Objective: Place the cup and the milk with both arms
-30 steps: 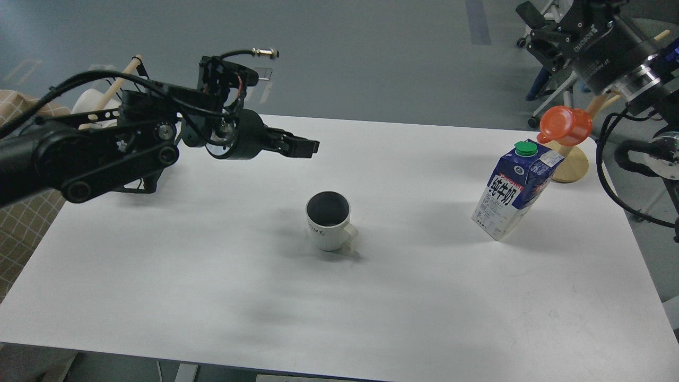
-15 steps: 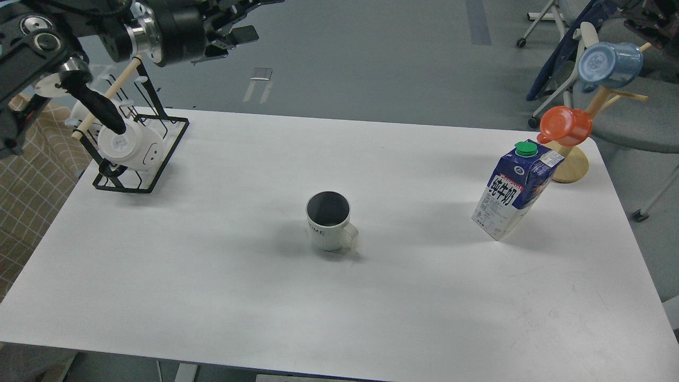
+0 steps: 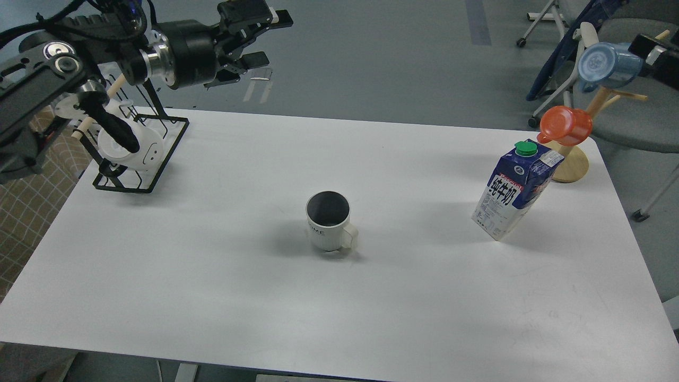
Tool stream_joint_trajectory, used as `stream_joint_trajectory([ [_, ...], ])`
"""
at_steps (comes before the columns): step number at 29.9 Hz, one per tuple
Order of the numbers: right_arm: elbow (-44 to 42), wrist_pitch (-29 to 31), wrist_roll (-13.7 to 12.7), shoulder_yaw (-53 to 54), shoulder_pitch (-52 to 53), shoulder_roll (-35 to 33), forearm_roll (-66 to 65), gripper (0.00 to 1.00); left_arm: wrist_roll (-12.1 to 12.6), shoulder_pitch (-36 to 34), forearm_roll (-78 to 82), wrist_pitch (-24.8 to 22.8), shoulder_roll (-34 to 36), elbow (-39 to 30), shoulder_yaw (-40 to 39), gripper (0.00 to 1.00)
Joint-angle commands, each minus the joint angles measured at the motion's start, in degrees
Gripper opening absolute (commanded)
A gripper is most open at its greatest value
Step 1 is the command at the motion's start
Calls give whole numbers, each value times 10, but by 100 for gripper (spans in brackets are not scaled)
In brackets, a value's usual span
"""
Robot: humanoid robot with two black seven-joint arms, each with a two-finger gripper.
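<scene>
At far left a checked beige cloth [image 3: 21, 212] hangs beside the table [image 3: 212, 297], a flat, matte white slab with rounded corners. On its back left corner stands a black wire rack [image 3: 159, 154] with a pale wooden dowel [image 3: 98, 109] slanting up from it; a smooth white cup [image 3: 135, 146] hangs there on its side, bottom toward the camera.

Above the rack the left arm reaches in, black and jointed, with a shiny metal ring ahead of a round matte wrist. The left gripper [image 3: 262, 40] is held high over the grey floor behind the table, its two flat black fingers spread apart with nothing between them.

Near the table's middle stands the mug [image 3: 329, 220], upright: a white glazed cylinder with a dark inside, grey lettering on its side and a loop handle to the right. It is well apart from both arms.

Toward the right stands the milk [image 3: 514, 193], a blue and white paper carton with a gabled top and a round green screw cap, leaning as seen from here. Just behind it a wooden tree [image 3: 573, 164] with a round disc base sits at the table's edge, bearing an orange plastic cup [image 3: 566, 124] and, higher, a translucent blue one [image 3: 607, 66].

At the top right edge a small black and silver bit of the right arm [image 3: 655, 55] shows; its gripper's state cannot be told.
</scene>
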Motion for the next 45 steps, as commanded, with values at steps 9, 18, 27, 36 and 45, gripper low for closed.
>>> stream_joint_trajectory([
  [9,21,-176,0,-1,-152,2,-155,100,-1,3,1,0,-7,0,1,99],
  [18,15,-234,0,-2,-214,42,-203,100,0,9,3,0,-17,0,0,99],
  [27,-39,-234,0,-11,-210,110,-209,100,-1,17,3,0,-18,0,-1,99],
  [36,-58,-234,0,-34,-186,147,-227,100,-1,20,3,0,-18,0,-1,99],
  [45,-96,-234,0,-83,-132,174,-227,100,-1,20,3,0,-21,0,-1,99],
])
